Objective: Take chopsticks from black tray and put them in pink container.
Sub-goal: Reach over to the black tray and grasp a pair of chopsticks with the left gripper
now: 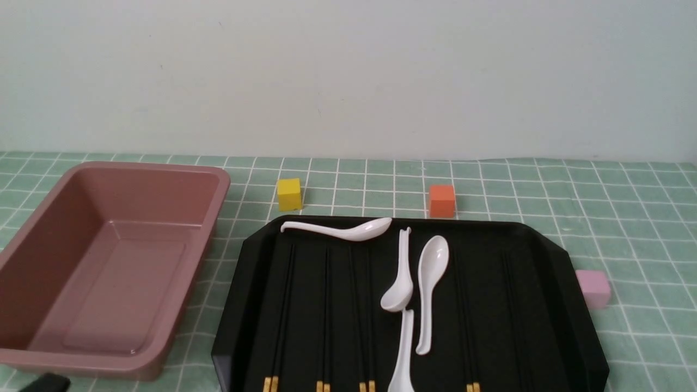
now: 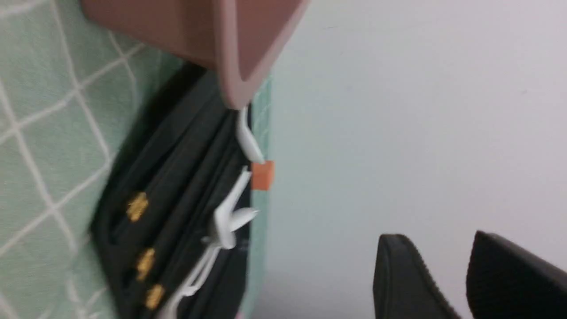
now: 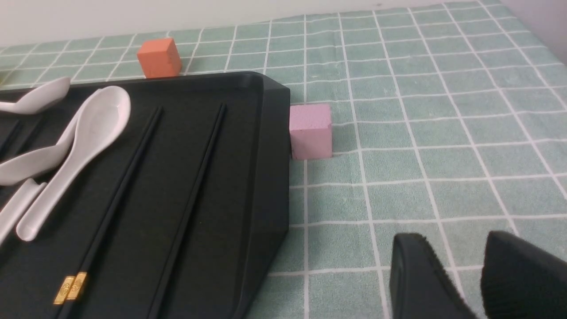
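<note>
The black tray (image 1: 544, 316) lies at the centre front, with several pairs of black chopsticks (image 1: 270, 384) lying lengthwise in it, gold ends toward me. The pink container (image 1: 49, 234) stands empty to the tray's left. In the right wrist view, two chopstick pairs (image 3: 128, 177) lie near the tray's (image 3: 266, 155) right rim. My right gripper (image 3: 454, 239) hovers open over the cloth right of the tray, holding nothing. My left gripper (image 2: 438, 239) is open and empty, seen against the wall. Its view, tilted, shows the container (image 2: 230, 53), the tray (image 2: 168, 177) and the chopsticks' gold ends (image 2: 137, 206).
Several white spoons (image 1: 433, 272) lie across the tray's middle and back. A yellow cube (image 1: 289, 194) and an orange cube (image 1: 441, 200) sit behind the tray. A pale pink cube (image 1: 592, 287) touches its right rim. Green checked cloth (image 1: 642, 228) covers the table.
</note>
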`<state>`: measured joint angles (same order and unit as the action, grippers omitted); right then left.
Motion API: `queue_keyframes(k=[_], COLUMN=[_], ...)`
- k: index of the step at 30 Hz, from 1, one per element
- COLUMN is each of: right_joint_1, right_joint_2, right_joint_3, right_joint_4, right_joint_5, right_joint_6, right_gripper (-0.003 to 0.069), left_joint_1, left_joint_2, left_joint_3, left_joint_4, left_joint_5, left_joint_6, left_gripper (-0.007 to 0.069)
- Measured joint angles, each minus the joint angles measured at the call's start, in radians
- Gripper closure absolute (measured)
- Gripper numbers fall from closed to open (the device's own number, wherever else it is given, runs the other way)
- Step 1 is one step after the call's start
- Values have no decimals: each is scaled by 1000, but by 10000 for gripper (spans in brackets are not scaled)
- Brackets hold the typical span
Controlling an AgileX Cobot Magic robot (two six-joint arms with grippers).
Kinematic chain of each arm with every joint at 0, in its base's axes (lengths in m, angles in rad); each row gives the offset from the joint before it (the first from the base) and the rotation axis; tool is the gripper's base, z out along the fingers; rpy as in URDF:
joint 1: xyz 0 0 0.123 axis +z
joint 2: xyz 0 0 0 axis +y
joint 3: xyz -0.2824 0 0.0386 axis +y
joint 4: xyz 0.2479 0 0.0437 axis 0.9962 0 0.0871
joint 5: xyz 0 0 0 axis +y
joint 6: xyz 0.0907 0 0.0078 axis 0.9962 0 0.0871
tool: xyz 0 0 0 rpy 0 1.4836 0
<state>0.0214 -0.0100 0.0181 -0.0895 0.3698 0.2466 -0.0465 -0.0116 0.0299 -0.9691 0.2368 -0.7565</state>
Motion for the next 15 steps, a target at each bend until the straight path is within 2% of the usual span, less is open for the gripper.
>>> queue_keyframes(k=[3,5,11,13,15], right_joint_1=[0,0,0,0,0], right_joint_2=[0,0,0,0,0], right_joint_3=[0,0,0,0,0], right_joint_4=[0,0,0,0,0], right_joint_5=[0,0,0,0,0], right_joint_6=[0,0,0,0,0], right_gripper=[420,420,420,420,420], left_joint_1=[0,0,0,0,0], left_joint_2=[0,0,60,161,331], left_joint_3=[-5,-49,-335,-434,-523], left_joint_4=[-78,-82,71,154,268], left_joint_5=[-127,-113,67,178,382], left_joint_6=[-3,13,223,272,302], left_gripper=[400,431,578,624,637])
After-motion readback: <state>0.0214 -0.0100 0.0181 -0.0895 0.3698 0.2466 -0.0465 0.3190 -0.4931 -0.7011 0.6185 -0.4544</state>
